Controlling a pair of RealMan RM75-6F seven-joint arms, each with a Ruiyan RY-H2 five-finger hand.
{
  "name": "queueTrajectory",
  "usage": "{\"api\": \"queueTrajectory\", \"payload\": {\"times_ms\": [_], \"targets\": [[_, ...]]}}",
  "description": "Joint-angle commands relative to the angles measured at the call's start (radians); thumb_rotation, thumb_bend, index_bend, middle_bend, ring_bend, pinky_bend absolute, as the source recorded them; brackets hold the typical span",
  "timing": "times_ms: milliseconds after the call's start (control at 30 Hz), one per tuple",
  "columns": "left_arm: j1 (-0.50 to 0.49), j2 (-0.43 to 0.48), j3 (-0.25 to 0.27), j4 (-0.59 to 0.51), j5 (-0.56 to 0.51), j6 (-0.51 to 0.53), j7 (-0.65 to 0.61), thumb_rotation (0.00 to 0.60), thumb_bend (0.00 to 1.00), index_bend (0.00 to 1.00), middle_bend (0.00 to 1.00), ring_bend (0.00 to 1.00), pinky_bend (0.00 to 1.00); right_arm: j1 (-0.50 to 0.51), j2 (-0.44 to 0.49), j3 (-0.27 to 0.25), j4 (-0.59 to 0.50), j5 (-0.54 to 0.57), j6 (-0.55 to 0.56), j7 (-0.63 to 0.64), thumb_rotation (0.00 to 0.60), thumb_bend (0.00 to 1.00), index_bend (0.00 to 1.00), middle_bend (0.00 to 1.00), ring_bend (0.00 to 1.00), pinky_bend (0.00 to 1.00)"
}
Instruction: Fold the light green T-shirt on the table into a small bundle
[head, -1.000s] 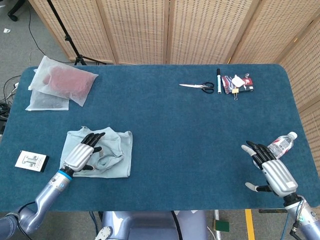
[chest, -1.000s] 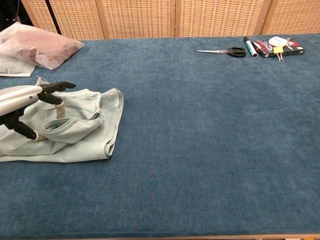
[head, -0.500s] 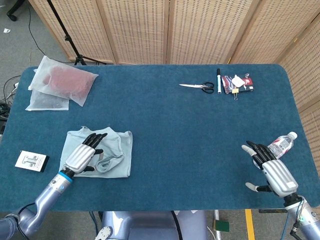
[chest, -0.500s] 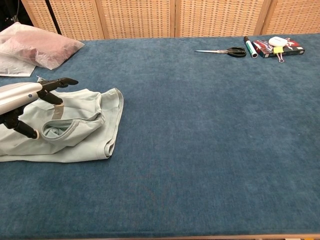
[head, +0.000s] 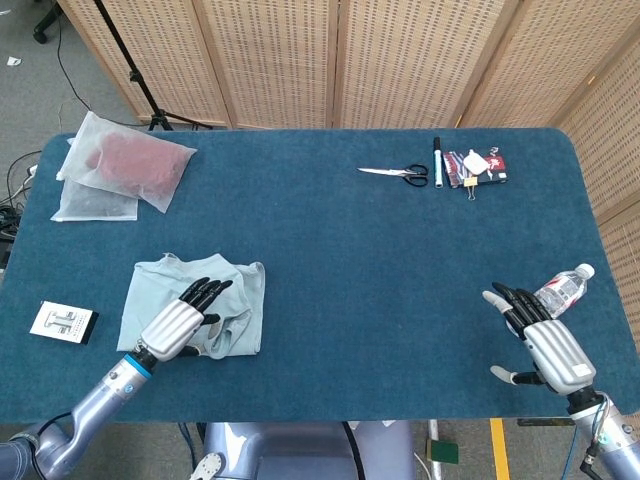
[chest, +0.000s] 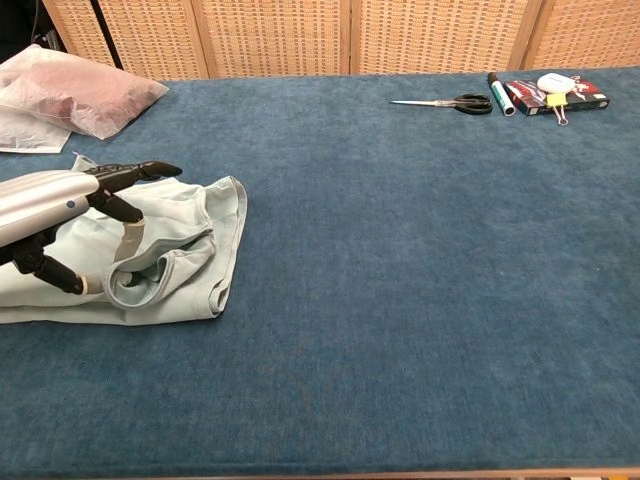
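Since the earlier frame, left hand (head: 185, 322) slid rightward across the light green T-shirt (head: 240, 300), fingers spread, gripping nothing. Shirt lies part-folded near the instruction card (head: 62, 322). Right hand (head: 535, 330) idle, empty (beside water bottle (head: 563, 289)). Next: pinch an edge, fold again.

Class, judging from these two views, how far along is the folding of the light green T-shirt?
Done: the T-shirt already lies partly folded, a loose rumpled rectangle. In hand: the left robot hand is over its collar area, fingers spread. Left: further folds to make a small bundle. The right robot hand idles open beside a water bottle.
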Motion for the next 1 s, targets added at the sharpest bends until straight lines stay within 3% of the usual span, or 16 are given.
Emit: {"api": "queueTrajectory", "payload": {"times_ms": [33, 100, 167, 267, 400, 733, 1000], "targets": [[-0.008, 0.0, 0.009, -0.011, 0.012, -0.013, 0.021, 0.6, 0.29, 0.64, 0.0, 0.0, 0.0, 0.0, 0.001, 0.0, 0.0, 0.001, -0.001, 0.001, 0.6, 0.05, 0.0, 0.0, 0.0, 0.03], [-0.011, 0.007, 0.013, -0.02, 0.008, -0.033, 0.059, 0.6, 0.23, 0.5, 0.0, 0.0, 0.0, 0.0, 0.002, 0.0, -0.001, 0.0, -0.001, 0.002, 0.6, 0.05, 0.0, 0.0, 0.0, 0.03], [-0.009, 0.015, 0.013, -0.029, -0.005, -0.052, 0.119, 0.6, 0.14, 0.21, 0.0, 0.0, 0.0, 0.0, 0.003, -0.001, -0.001, 0.0, 0.0, 0.004, 0.6, 0.05, 0.0, 0.0, 0.0, 0.03], [-0.002, 0.029, 0.008, -0.06, -0.035, -0.072, 0.195, 0.6, 0.04, 0.0, 0.0, 0.0, 0.0, 0.0, 0.005, -0.001, 0.0, -0.001, 0.0, 0.006, 0.6, 0.05, 0.0, 0.0, 0.0, 0.03], [0.001, 0.045, 0.002, -0.093, -0.044, -0.068, 0.194, 0.6, 0.0, 0.0, 0.0, 0.0, 0.0, 0.001, 0.007, -0.002, -0.002, -0.002, -0.002, 0.006, 0.6, 0.05, 0.0, 0.0, 0.0, 0.03], [0.001, 0.083, -0.031, -0.102, 0.033, 0.07, 0.078, 0.6, 0.0, 0.0, 0.0, 0.0, 0.0, 0.002, 0.011, -0.003, -0.005, -0.004, -0.002, 0.012, 0.6, 0.05, 0.0, 0.0, 0.0, 0.03], [0.001, 0.036, -0.051, -0.027, 0.05, 0.126, 0.0, 0.6, 0.0, 0.0, 0.0, 0.0, 0.0, 0.0, 0.014, -0.004, -0.003, -0.007, 0.005, 0.02, 0.6, 0.05, 0.0, 0.0, 0.0, 0.03]]}}
